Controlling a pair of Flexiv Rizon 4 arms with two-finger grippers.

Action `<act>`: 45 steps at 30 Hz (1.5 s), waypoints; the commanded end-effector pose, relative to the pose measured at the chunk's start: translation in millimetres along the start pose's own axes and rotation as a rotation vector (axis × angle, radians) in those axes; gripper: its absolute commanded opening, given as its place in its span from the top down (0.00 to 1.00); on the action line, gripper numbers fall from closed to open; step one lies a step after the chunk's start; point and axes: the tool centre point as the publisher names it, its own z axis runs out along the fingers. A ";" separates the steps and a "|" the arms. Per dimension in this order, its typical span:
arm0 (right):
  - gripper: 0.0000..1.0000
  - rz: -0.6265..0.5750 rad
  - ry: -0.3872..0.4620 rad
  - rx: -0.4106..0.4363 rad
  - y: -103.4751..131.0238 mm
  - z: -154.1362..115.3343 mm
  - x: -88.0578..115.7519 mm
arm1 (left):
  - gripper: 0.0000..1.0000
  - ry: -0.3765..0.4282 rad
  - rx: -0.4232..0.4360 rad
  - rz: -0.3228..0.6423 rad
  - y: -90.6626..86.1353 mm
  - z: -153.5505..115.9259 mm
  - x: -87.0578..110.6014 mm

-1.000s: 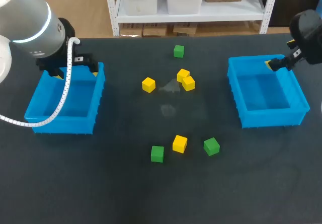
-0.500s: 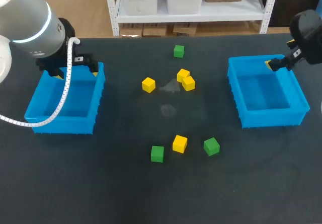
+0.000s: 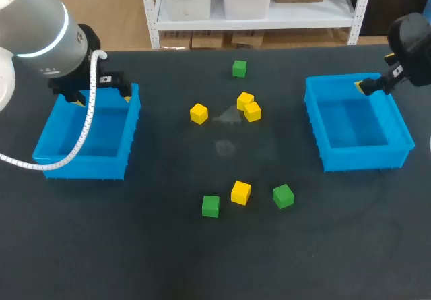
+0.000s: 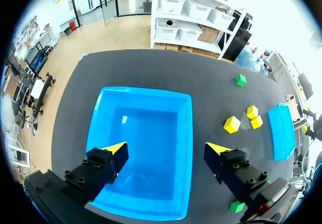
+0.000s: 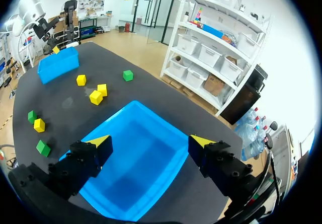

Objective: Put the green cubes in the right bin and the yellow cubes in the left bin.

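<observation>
Counted on the dark desk: four yellow, three green, two blue bins, with all seven cubes lying on the desk between the bins. Near the middle, a lone yellow cube; just to its right, a second yellow cube touching a third yellow cube. Toward the far edge, well apart from the rest, one green cube. Nearer the front, three in a loose row, close but not touching: a green cube, the fourth yellow cube, and the last green cube. At the left side, the left bin; at the right side, the right bin. Left fingers spread wide and released, hanging above the left bin. Right fingers likewise released, parted above the right bin. From the head view, the left fingers showing black below the grey left arm, their yellow tips at that bin's far rim. The right arm cut off by the view's edge, its fingers dark and hard to make out there. From the left wrist view, only five cubes found, the others lost behind a finger. From the right wrist view, all seven seen small beyond the bin.
</observation>
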 end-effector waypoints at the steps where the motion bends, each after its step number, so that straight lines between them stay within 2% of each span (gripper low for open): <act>1: 0.00 0.000 0.001 0.004 0.9 -1.3 -0.1 | 0.00 -0.001 -0.003 -0.002 -0.7 -0.3 0.2; 30: 0.00 0.000 0.001 0.004 0.9 -1.3 -0.1 | 0.00 -0.001 -0.003 -0.002 -0.7 -0.3 0.2; 38: 0.00 -0.057 0.012 0.009 -9.2 -0.9 -22.8 | 0.00 -0.001 -0.003 -0.002 -0.7 -0.3 0.2; 45: 0.00 -0.121 0.014 -0.022 -9.9 10.2 -48.1 | 0.00 -0.001 -0.003 -0.002 -0.7 -0.3 0.2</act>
